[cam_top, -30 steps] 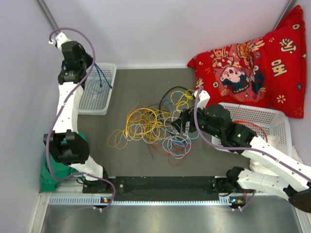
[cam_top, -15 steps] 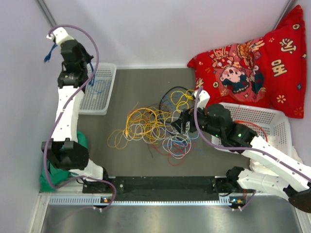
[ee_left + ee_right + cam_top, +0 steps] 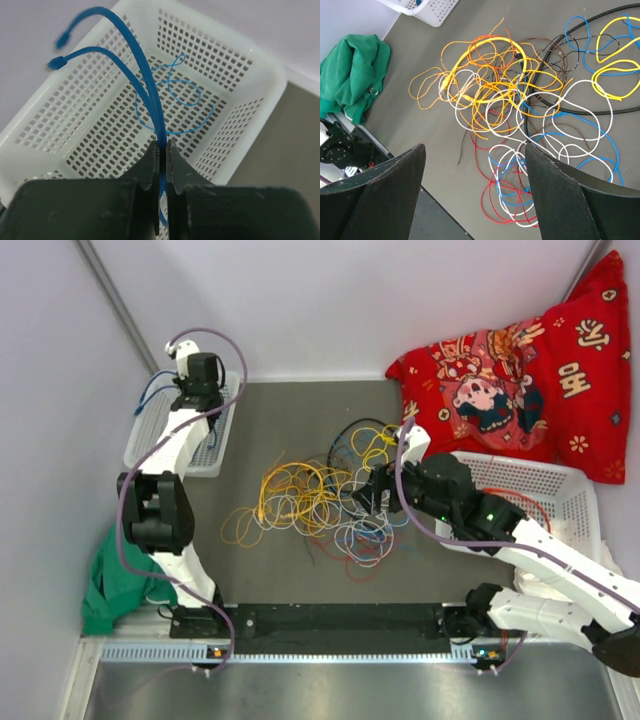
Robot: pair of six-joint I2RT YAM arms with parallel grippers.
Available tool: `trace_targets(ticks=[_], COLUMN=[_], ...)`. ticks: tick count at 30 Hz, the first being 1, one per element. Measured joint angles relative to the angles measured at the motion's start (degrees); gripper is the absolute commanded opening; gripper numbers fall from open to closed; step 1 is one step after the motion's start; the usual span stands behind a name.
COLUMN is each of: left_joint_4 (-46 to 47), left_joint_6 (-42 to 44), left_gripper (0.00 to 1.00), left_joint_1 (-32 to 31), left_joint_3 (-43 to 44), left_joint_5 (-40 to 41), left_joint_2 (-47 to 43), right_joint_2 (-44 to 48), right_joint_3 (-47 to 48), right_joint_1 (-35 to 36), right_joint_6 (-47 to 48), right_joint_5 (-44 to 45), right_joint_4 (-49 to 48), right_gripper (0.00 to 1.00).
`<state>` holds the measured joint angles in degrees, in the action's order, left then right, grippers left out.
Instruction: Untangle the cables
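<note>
My left gripper (image 3: 161, 150) is clamping a blue cable (image 3: 157, 125) above the white basket (image 3: 250, 55). My right gripper (image 3: 474, 160) is gaping wide — over the cables (image 3: 496, 41).

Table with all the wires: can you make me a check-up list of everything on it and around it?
Surface: grey table, bare around the pile.
Job's things: tangled cables mid-table, in yellow, orange, white, red, blue and black; one thick blue cable lifted apart from them.
Clutter: green cloth near left; red cushion far right; white basket far left holding a thin blue wire; second basket on the right.
Grippers: left gripper shut on the thick blue cable above the white basket; right gripper open over the pile.
Cables: mauve hoses run along both arms.
Surroundings: white walls.
</note>
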<state>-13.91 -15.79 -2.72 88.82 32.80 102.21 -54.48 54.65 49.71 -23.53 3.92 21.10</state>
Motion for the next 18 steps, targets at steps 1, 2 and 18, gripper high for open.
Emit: trace_targets(ticks=[1,2,18], left_joint_4=[0.2,0.26,0.63], left_joint_6=[0.17,0.33,1.75], left_gripper=[0.0,0.0,0.0], left_joint_1=[0.0,0.0,-2.12], left_joint_3=[-0.17,-0.22,-3.19], left_joint_5=[0.46,0.85,9.05], left_joint_2=[0.72,1.49,-0.72], right_joint_2=[-0.17,-0.35,-0.79], right_joint_3=[0.0,0.0,0.0], right_joint_1=[0.0,0.0,0.0], right_joint_6=[0.0,0.0,-0.02], right_joint_5=[0.02,0.09,0.42], right_joint_4=[0.0,0.0,-0.04], right_gripper=[0.79,0.79,0.79])
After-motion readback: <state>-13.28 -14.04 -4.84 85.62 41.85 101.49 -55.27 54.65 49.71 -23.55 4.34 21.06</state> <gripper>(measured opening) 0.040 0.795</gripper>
